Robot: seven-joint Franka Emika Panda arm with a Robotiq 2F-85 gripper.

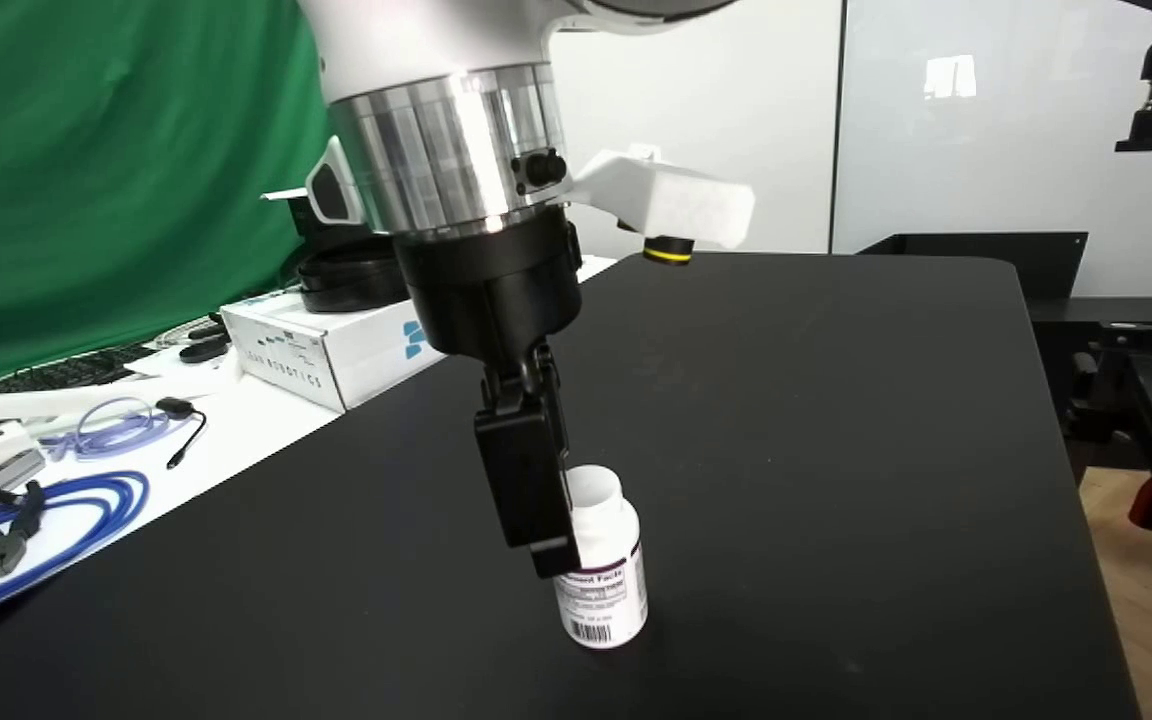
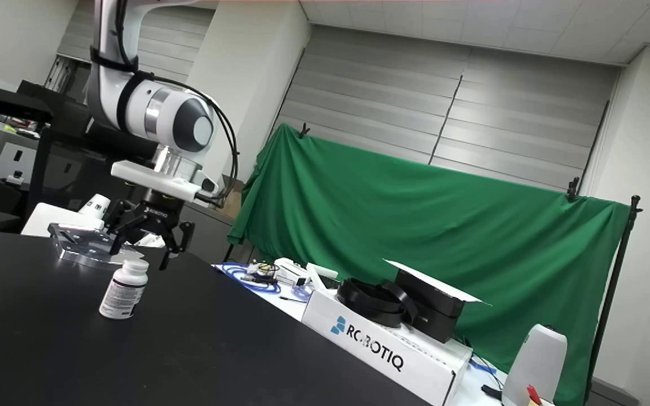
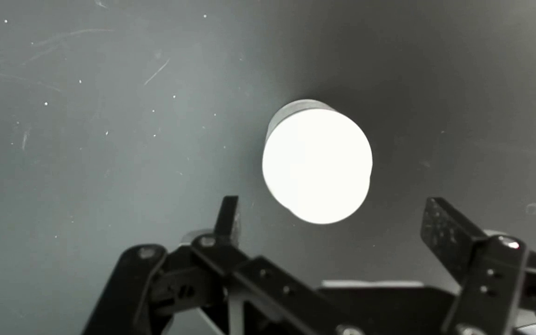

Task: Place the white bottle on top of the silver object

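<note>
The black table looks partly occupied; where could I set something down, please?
In an exterior view, bare table lies between the bottle and the right edge. It is crowded by the bottle, where the gripper hangs; the silver object takes space too.

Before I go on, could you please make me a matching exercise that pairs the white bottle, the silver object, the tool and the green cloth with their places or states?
Things:
1. white bottle
2. silver object
3. tool
4. green cloth

Places or states:
A. draped in the background
B. standing upright on the black table
C. open, its jaws apart
D. lying flat, beyond the white bottle in an exterior view

Right pairs: 1-B; 2-D; 3-C; 4-A
</note>
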